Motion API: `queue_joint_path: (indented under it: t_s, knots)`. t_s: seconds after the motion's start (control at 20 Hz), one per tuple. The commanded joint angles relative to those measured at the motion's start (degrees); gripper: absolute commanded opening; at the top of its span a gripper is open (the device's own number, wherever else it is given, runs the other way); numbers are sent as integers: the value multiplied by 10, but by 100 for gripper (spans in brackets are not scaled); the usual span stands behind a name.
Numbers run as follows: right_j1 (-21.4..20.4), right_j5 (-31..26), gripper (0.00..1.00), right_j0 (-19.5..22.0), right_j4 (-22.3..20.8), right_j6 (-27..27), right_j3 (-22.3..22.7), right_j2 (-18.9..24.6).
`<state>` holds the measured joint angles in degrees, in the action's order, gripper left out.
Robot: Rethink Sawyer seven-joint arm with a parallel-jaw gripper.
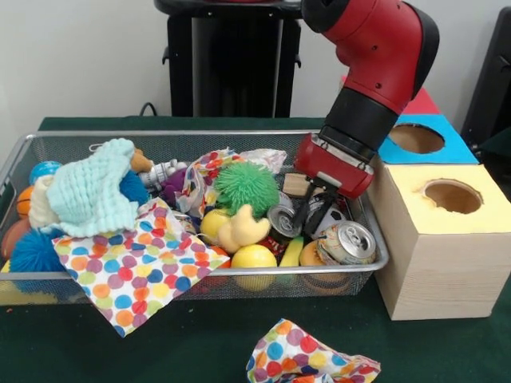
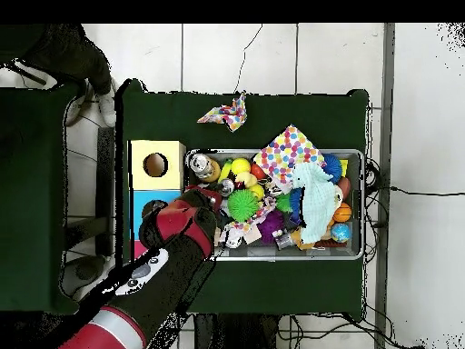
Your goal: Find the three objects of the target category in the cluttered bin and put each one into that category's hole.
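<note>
My gripper (image 1: 316, 209) reaches down into the right end of the wire bin (image 1: 160, 137), among silver drink cans. One can (image 1: 283, 220) lies just left of it and another can (image 1: 348, 242) lies in the bin's near right corner. A third can seems to sit right under the gripper, partly hidden. In the overhead view the red arm (image 2: 178, 229) covers the gripper, and one can (image 2: 203, 167) shows beside the yellow-topped box (image 2: 155, 164). To the right of the bin stand a wooden box with a yellow top and hole (image 1: 452, 196), and a blue-topped box with a hole (image 1: 416, 139).
The bin also holds a green spiky ball (image 1: 246, 186), a yellow duck (image 1: 243, 230), a yellow ball (image 1: 253, 257), a blue spiky ball (image 1: 35, 250), a teal knit cloth (image 1: 94, 191) and a polka-dot cloth (image 1: 132, 267) draped over its front rim. Another polka-dot cloth (image 1: 307, 361) lies on the green table.
</note>
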<state>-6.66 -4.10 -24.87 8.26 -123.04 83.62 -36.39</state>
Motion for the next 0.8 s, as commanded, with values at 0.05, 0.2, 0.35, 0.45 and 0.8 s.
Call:
queue_joint_path:
  t_s: [0.05,0.2,0.35,0.45,0.8]
  knots:
    - [37,41,0,5,48,-130,14,80]
    - [41,47,0,-1,52,-130,14,71]
    - [42,51,0,-2,57,-134,17,71]
    - [41,54,0,-2,60,-135,19,72]
    - [-45,-60,0,26,14,-61,38,77]
